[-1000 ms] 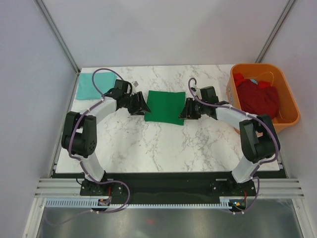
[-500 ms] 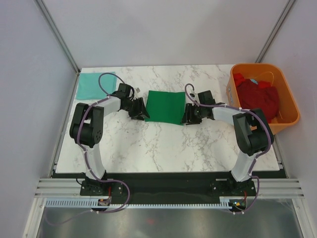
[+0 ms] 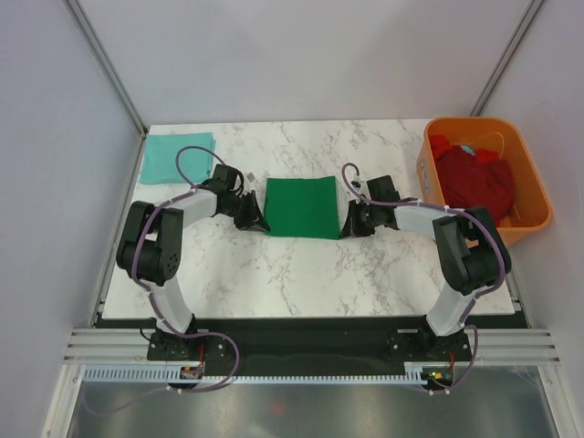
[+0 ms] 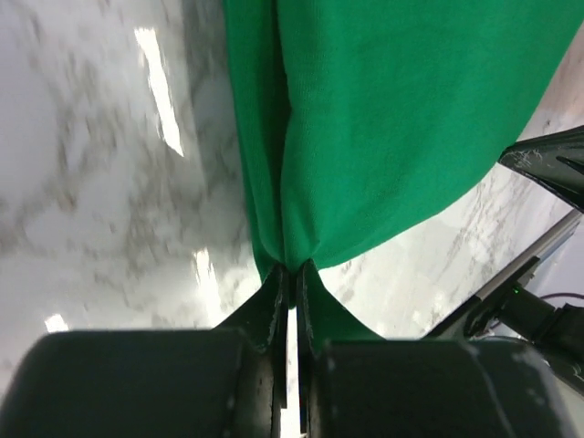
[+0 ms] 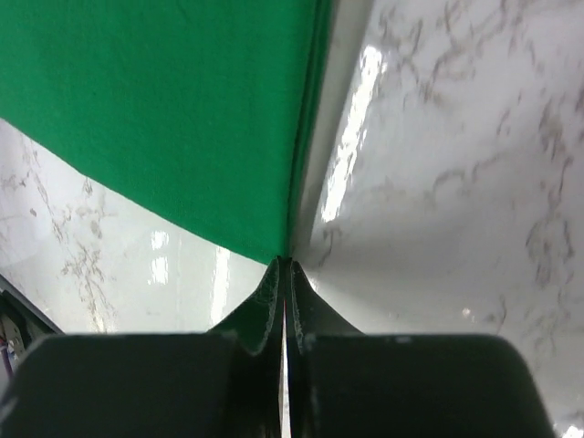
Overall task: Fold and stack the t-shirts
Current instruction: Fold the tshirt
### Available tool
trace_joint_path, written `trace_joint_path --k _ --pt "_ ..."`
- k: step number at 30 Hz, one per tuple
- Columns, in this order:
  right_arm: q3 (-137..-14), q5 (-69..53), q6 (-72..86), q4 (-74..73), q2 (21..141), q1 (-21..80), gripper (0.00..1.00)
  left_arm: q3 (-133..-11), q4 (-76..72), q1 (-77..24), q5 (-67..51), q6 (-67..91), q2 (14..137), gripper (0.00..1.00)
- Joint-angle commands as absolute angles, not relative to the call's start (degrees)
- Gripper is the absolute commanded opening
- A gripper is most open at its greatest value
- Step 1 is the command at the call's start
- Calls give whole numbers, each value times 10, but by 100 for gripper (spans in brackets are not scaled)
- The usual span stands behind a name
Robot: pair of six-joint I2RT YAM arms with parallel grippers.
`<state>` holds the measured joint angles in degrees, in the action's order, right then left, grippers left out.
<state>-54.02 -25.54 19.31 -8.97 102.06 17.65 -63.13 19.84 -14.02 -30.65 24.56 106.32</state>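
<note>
A dark green t-shirt (image 3: 299,206) lies folded into a rectangle in the middle of the marble table. My left gripper (image 3: 262,225) is at its near left corner, jaws shut with green cloth (image 4: 401,119) pinched between the tips (image 4: 292,267). At the near right corner my right gripper (image 3: 347,228) is shut on the tip of the cloth (image 5: 173,109), seen up close in its wrist view (image 5: 285,260). A pale teal t-shirt (image 3: 176,155) lies folded flat at the back left corner. Dark red t-shirts (image 3: 474,182) are heaped in the tub.
The orange plastic tub (image 3: 511,228) stands at the table's right edge, past my right arm. Bare marble runs between the green shirt and the near edge. Grey walls with metal posts close in the back and sides.
Both grippers came down on the green shirt's near corners and shut on them. The shirt shifted slightly toward the near edge.
</note>
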Motion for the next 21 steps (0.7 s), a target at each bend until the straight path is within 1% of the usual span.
trace_joint_path --k 1,3,4,5,6,7,8,10,11,14,15,17,18,20,21 --pt "-489 -241 190 -117 957 177 0 -587 207 -142 -305 276 986 2" --pt "-466 -242 203 -119 923 179 0 -556 209 -145 -308 281 962 8" --pt "-444 -244 206 -120 912 182 0 -545 211 -145 -306 284 936 13" --pt "-434 -251 213 -120 891 189 0 -534 212 -145 -308 286 925 27" --pt "-417 -251 215 -119 881 192 3 -516 214 -145 -309 288 914 35" --pt "-409 -246 219 -119 864 195 7 -509 214 -145 -310 289 891 40" --pt "-402 -242 222 -117 857 196 9 -504 216 -144 -309 288 883 46" --pt "-389 -242 221 -115 846 196 17 -497 220 -142 -301 284 864 50" --pt "-386 -240 221 -119 838 196 20 -499 220 -138 -294 276 863 55" --pt "-383 -228 216 -133 820 195 29 -526 228 -114 -309 259 879 59" --pt "-386 -223 216 -137 817 196 33 -544 228 -107 -313 255 884 60" --pt "-390 -223 216 -150 801 196 36 -569 228 -96 -309 228 916 63" --pt "-396 -219 216 -154 795 195 39 -604 228 -94 -309 217 936 64" --pt "-404 -215 216 -165 781 196 40 -641 228 -85 -344 204 970 64" --pt "-412 -215 218 -166 779 196 41 -676 228 -84 -352 204 1009 64"
